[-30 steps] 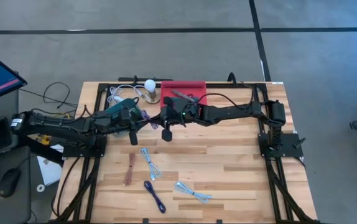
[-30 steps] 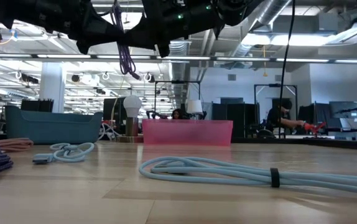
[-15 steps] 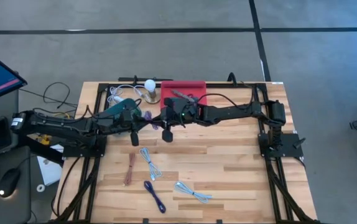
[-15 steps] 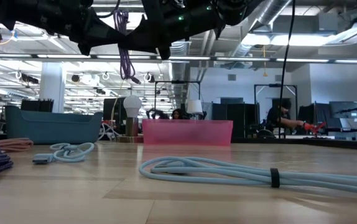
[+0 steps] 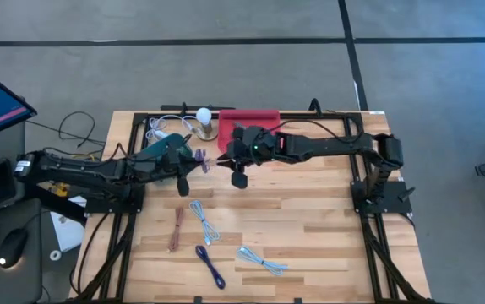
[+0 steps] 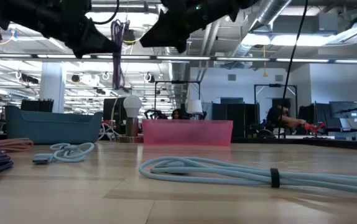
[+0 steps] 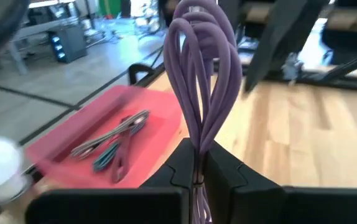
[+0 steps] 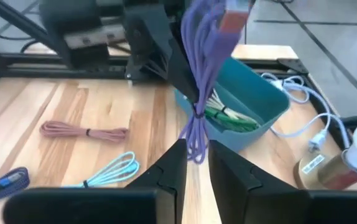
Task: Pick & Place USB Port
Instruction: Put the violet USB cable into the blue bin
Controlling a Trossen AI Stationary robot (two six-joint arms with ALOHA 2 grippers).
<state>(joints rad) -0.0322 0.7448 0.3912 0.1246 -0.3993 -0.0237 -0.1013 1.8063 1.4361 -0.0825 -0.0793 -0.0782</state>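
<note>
left gripper [image 7: 198, 163] clamps purple cable [image 7: 200, 74] aloft; right gripper [image 8: 196, 163] narrowly parted, released.

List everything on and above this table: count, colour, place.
table: one, pale wood, under everything
red tray: one, red, back edge, grey and teal cables inside
teal bin: one, teal, left of the tray, green and white cables inside
bulb: one, white on a brown base, just left of the tray
white cord: one, white, back-left corner
light blue cables: two, light blue, front centre
pink cable: one, pink, left of those
dark blue cable: one, dark blue, front edge
purple cable: one, purple, held in the air
left gripper: one, dark, jaws shut on the purple cable
right gripper: one, dark, jaws open beside that cable
</note>
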